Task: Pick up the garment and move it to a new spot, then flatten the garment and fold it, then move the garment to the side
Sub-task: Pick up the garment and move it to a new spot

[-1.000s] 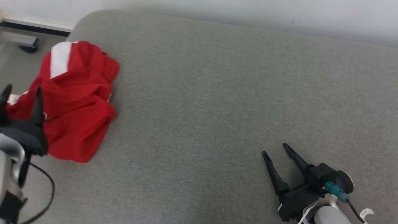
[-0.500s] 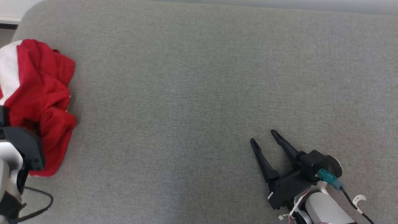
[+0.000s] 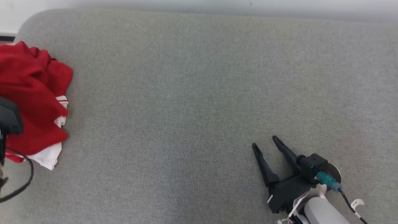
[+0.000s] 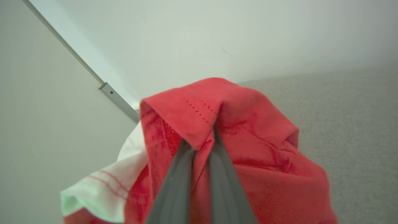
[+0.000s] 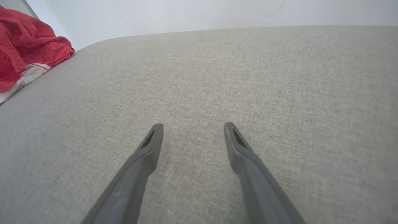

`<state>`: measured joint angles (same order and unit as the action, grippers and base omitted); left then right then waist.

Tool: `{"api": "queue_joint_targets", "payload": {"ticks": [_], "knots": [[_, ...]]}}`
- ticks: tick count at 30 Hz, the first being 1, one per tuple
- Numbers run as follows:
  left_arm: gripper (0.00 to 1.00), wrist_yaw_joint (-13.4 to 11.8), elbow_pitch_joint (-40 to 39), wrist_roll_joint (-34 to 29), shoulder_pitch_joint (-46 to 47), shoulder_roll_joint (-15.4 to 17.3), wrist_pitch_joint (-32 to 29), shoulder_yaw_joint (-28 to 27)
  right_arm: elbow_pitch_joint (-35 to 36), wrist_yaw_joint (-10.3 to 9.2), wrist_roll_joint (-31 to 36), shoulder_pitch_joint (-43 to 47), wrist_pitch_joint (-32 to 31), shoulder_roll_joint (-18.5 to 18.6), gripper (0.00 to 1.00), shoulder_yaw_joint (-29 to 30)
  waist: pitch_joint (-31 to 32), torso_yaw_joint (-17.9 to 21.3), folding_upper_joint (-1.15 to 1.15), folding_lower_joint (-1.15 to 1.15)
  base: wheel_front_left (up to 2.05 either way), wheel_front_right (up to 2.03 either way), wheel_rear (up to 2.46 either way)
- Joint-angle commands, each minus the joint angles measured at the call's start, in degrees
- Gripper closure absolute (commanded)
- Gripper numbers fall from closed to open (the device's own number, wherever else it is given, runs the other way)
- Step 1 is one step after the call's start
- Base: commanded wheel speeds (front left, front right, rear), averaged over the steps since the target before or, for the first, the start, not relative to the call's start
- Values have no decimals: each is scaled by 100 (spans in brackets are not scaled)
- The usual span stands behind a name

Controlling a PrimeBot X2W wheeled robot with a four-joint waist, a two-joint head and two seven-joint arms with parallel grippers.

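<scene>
1. Garment (image 3: 31,90): red fabric with white trim, bunched at the left edge of the grey upholstered surface (image 3: 199,77) in the head view. A white hem section with red stripes shows along its lower right side.
2. Left gripper (image 4: 203,146): jaws closed on a fold of the garment. In the left wrist view the two fingers meet under a red ridge of cloth, which hides the tips. The rest of the fabric drapes down on both sides of them.
3. Right gripper (image 3: 265,142): jaws apart and holding nothing. It sits low over the surface at the lower right of the head view, well apart from the garment, fingers pointing up and left.
4. Surroundings: a pale wall (image 4: 202,37) runs behind the surface. A metal strip (image 4: 118,101) crosses the wall diagonally, just beside the garment in the left wrist view.
5. Cabling: a black cable (image 3: 28,174) loops below the left gripper body, beside the white hem. A teal connector (image 3: 325,179) sits on the right gripper housing.
6. Path: bare grey upholstery lies between the garment and the right gripper.
</scene>
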<state>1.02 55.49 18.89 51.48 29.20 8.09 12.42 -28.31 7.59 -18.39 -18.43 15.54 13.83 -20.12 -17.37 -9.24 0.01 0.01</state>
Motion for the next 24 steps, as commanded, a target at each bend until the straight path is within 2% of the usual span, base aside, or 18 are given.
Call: {"api": "queue_joint_targets", "payload": {"ticks": [1, 5, 10, 14, 17, 18, 24], "knots": [[100, -30, -53, -96, 80, 46, 102, 25, -143, -16, -60, 225, -62, -57, 0, -19, 205, 38, -1, -1, 0, 0, 0], [100, 108, -393, -220, 363, 52, 436, 178, -137, -15, -80, 238, -39, -265, 0, 21, 532, 162, -1, -1, 0, 0, 0], [100, 350, -695, -175, 553, -203, 570, 348, -179, -15, -94, 307, -38, -405, 0, 74, 804, 380, -1, -1, 0, 0, 0], [100, 456, -880, -95, 541, -569, 642, 516, -206, -15, -120, 355, -38, -490, 0, 124, 941, 639, -1, -1, 0, 0, 0], [100, 501, -1041, -3, 412, -969, 676, 652, -207, -15, -118, 396, -38, -533, 0, 180, 996, 845, -1, -1, 0, 0, 0], [100, 501, -1041, -3, 412, -969, 676, 652, -207, -15, -118, 396, -38, -533, 0, 180, 996, 845, -1, -1, 0, 0, 0], [100, 599, -1312, 164, 83, -1798, 715, 949, -224, -15, -131, 453, -38, -586, 0, 304, 997, 1313, -1, -1, 0, 0, 0]]}}
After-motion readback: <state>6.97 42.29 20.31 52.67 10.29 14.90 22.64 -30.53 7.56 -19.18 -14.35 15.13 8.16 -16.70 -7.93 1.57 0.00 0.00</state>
